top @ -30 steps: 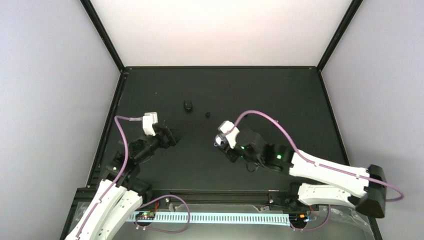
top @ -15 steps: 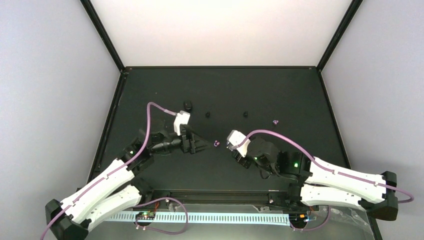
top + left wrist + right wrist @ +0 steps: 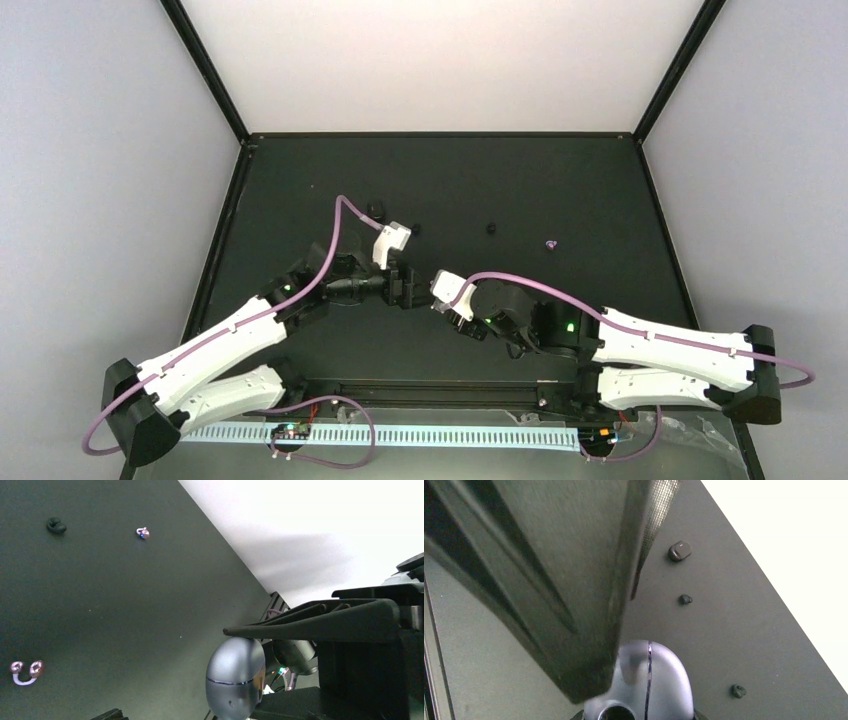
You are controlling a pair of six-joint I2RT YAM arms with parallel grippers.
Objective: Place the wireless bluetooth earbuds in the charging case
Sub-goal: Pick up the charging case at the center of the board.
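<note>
My right gripper (image 3: 441,298) (image 3: 636,714) is shut on a closed grey pebble-shaped charging case (image 3: 664,677) (image 3: 235,675), held above the mat. My left gripper (image 3: 409,289) (image 3: 218,711) is open, its jaws right up against the case from the left. Two black earbuds (image 3: 414,229) (image 3: 491,228) and a purple-and-white earbud (image 3: 551,244) (image 3: 143,532) lie on the mat behind the grippers. A lilac hook-shaped piece with two round ends (image 3: 25,671) lies on the mat below the left gripper. It is hidden in the top view.
A small closed black case (image 3: 375,211) (image 3: 679,551) lies on the black mat (image 3: 600,190) behind the left wrist. Raised black frame rails edge the mat on all sides, with white walls beyond.
My left arm has reached forward and right until its gripper meets the right one. My right gripper drew back right, then came left again with the case.
</note>
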